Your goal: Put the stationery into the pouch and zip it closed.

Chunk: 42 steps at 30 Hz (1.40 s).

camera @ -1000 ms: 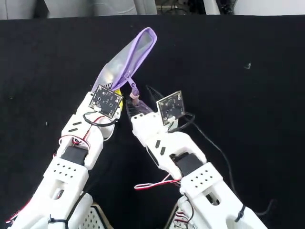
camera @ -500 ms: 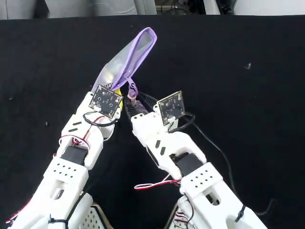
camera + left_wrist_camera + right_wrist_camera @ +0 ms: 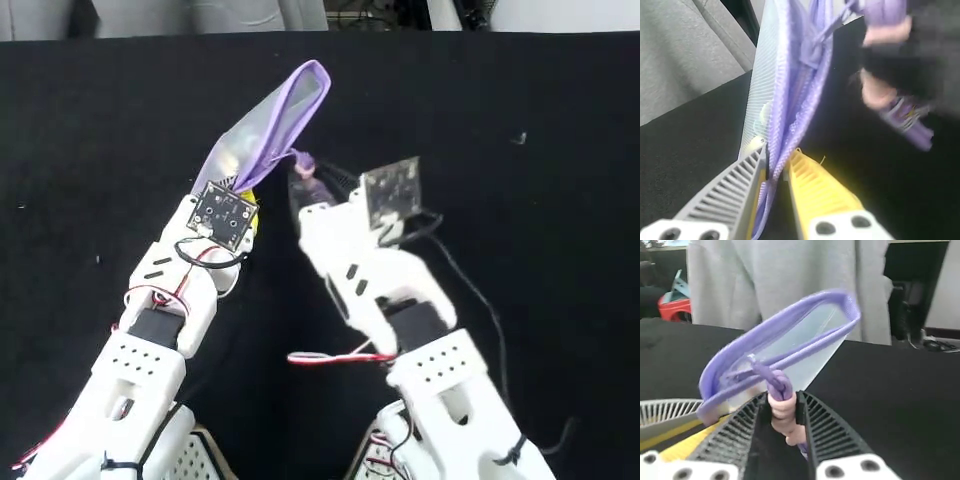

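Since a second ago my right arm has swung toward the far edge of the worktop (image 3: 520, 110), drawing the zip pull (image 3: 776, 384) along the pouch (image 3: 275, 110) and away from my left tool (image 3: 776, 162). The purple mesh pouch stands on edge left of the worktop's centre, its far end close to the far edge. My left tool is clamped on the pouch's near end. My right tool (image 3: 783, 401) is pinched narrow on the purple-and-pink zip pull.
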Each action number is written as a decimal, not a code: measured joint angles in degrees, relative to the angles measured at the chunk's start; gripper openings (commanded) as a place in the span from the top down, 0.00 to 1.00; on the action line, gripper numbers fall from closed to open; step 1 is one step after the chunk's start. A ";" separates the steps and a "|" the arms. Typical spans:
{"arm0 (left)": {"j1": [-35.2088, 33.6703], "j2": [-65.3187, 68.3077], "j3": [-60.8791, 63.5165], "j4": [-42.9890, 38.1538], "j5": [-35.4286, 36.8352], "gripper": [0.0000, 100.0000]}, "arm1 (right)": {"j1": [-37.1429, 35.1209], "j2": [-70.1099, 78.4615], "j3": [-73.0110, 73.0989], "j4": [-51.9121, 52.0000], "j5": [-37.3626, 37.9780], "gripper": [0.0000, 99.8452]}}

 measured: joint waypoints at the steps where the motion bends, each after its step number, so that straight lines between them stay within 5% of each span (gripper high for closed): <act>1: 0.00 0.00 0.00 0.00 0.00 0.97 | 0.62 0.00 -1.49 1.93 0.00 0.99; 23: 0.09 -0.09 -0.18 -0.88 -0.09 0.97 | 7.47 1.49 -12.57 6.68 1.14 0.99; 42: 0.18 -0.09 -0.26 -0.97 -0.09 0.97 | 13.71 29.01 -36.40 10.99 2.73 0.99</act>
